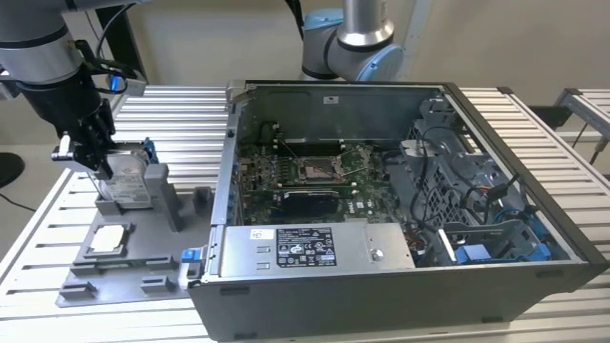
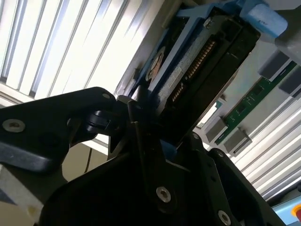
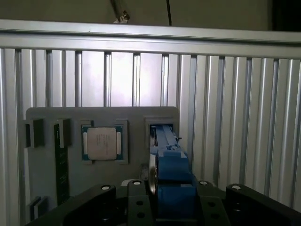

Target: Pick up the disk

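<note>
A table of ribbed aluminium slats (image 1: 533, 128) fills the scene, seen from the exterior view. Nearest the camera, on that view's left, lies a flat grey fixture tray (image 1: 114, 275) with a small square chip (image 1: 108, 238) seated in a pocket.

Just behind the chip, a grey slotted holder (image 1: 162, 193) rises from the tray. The disk (image 1: 131, 179) stands on edge in it, its thin top edge toward the wrist and its lower part between the holder's walls. The gripper (image 1: 96, 163) of the 1 working arm reaches down from directly above, so the disk lies straight below the wrist.

In the first wrist view, the 2 black fingers (image 3: 138, 197) press against the disk's 2 flat sides, with the blue bracket sandwiched between them. The grip looks clamped, and the disk appears seated in its slot, not yet raised.

Farther right sits an open computer case (image 1: 381, 286). At the back stands another robot arm (image 1: 353, 43), well apart from the disk.
</note>
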